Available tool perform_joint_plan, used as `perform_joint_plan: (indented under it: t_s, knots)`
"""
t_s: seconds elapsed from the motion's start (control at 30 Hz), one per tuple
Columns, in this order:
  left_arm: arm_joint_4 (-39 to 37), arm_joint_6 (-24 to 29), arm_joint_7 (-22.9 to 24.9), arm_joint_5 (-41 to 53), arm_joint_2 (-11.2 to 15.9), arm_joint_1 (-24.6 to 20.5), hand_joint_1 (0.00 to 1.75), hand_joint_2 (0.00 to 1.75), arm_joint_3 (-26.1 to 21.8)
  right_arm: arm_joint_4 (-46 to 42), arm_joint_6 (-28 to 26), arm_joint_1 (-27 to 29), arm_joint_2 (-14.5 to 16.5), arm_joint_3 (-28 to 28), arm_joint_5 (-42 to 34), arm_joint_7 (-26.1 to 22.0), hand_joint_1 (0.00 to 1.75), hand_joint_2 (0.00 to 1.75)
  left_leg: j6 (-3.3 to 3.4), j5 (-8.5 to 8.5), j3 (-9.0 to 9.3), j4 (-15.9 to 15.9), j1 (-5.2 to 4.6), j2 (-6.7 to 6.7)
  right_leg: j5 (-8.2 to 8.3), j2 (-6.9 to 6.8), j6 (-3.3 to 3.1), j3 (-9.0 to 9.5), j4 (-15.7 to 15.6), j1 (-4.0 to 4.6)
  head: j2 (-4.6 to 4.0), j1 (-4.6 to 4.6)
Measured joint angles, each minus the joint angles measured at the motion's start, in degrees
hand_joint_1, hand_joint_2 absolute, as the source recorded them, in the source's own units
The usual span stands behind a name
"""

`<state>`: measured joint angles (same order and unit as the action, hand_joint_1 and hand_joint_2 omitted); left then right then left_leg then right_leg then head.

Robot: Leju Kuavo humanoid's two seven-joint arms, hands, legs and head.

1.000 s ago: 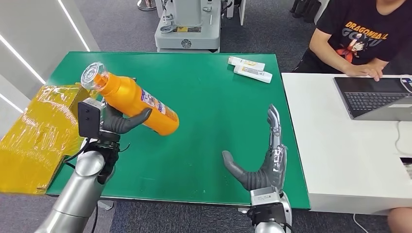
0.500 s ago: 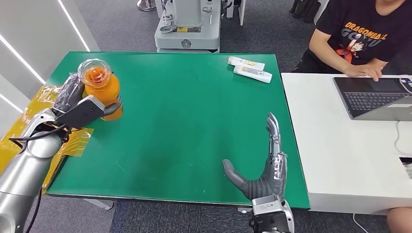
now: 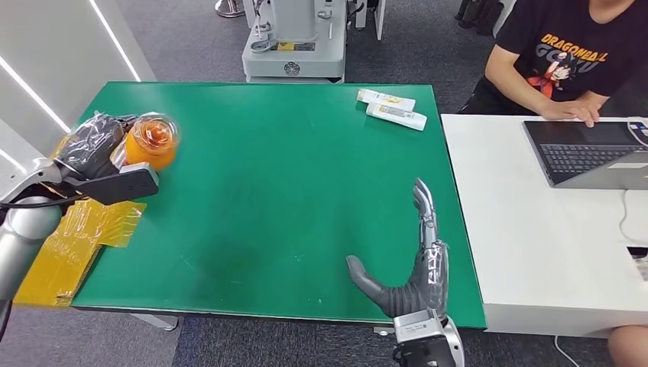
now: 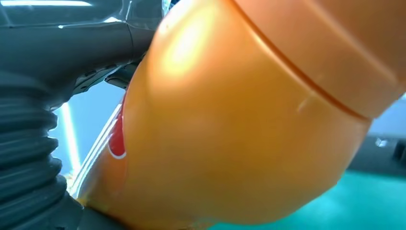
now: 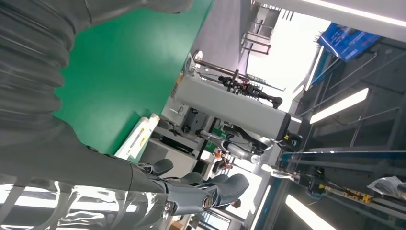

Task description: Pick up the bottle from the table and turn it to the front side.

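An orange bottle [image 3: 150,142] with a clear cap is held up over the table's left edge, cap end toward me. My left hand [image 3: 93,144] grips it from the left, fingers wrapped round its body. Up close in the left wrist view, the orange bottle [image 4: 239,124] shows a red label patch beside the grey thumb. My right hand [image 3: 409,264] hovers open near the front right edge of the green table [image 3: 290,168], fingers straight and thumb spread, holding nothing. My right hand [image 5: 62,139] also appears with its dark fingers stretched out.
A yellow wrapped box [image 3: 65,237] sits on the table's left end. Two white tubes [image 3: 390,108] lie at the far right of the green table. A person sits at a white desk [image 3: 535,245] with a laptop [image 3: 584,153] on the right. A grey machine [image 3: 294,38] stands behind.
My left arm has swung further left and turned the bottle from lying sideways to pointing its cap toward me. My right hand has stayed nearly still, sinking slightly.
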<state>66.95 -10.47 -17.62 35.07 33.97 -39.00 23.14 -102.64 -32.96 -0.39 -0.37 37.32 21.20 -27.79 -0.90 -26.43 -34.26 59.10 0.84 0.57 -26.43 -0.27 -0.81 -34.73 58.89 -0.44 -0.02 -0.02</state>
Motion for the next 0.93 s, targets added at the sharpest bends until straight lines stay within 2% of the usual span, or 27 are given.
perform_joint_plan:
  t_s: [0.17,0.27,0.4,0.5,0.6,0.73,0.93]
  knots:
    - [-1.1,-6.1,-3.1,4.6,5.3,-4.2,1.75,1.75,4.6,-0.4,2.4,0.2,0.0,-0.8,-0.2,0.0,0.0,1.75,-0.01,0.0,-0.02,0.0,0.04,0.02,0.0,-0.01,-0.05,-0.02,0.0,0.07,0.0,0.02]
    - [-2.9,-8.4,-4.8,12.9,7.3,-7.6,1.75,1.75,10.5,-1.0,4.1,0.5,0.1,-1.2,0.3,0.3,0.0,1.75,-0.01,0.0,-0.03,0.0,0.01,-0.02,0.0,-0.05,-0.05,-0.02,0.0,0.05,0.0,0.03]
    - [-6.0,-5.6,-5.2,18.4,8.3,-9.7,1.75,1.75,18.3,-1.5,4.7,1.1,0.3,-1.4,0.4,0.6,0.0,1.75,-0.02,-0.01,-0.02,0.0,0.0,0.03,0.01,-0.02,-0.06,-0.01,0.0,0.03,0.0,0.03]
    - [-7.3,-0.5,-5.4,21.1,8.9,-10.1,1.75,1.75,22.0,-1.7,4.8,1.1,0.4,-1.4,0.3,0.6,0.0,1.75,-0.02,-0.01,-0.02,0.0,0.0,0.03,0.01,-0.02,-0.06,-0.01,0.0,0.03,0.0,0.02]
    - [-8.4,3.9,-5.0,22.8,9.1,-10.0,1.75,1.75,24.3,-1.8,5.0,1.1,0.5,-1.4,0.2,0.7,0.0,1.75,-0.03,-0.01,-0.03,0.0,0.0,-0.01,0.01,-0.04,-0.06,0.0,0.0,0.03,0.0,0.02]
    - [-10.5,6.4,-4.5,25.2,8.5,-10.0,1.75,1.75,25.9,-2.0,5.0,1.1,0.6,-1.4,0.3,1.1,0.0,1.75,-0.03,-0.02,-0.03,0.0,0.0,0.0,0.01,-0.04,-0.06,-0.03,0.0,0.03,0.0,0.02]
    - [-18.4,9.6,-2.7,28.2,4.0,-10.2,1.75,1.75,27.0,-2.1,4.7,1.1,0.6,-1.4,0.6,1.4,0.0,1.75,-0.05,0.0,-0.02,0.0,0.0,-0.03,0.02,-0.07,-0.08,0.01,0.0,0.02,0.0,0.03]
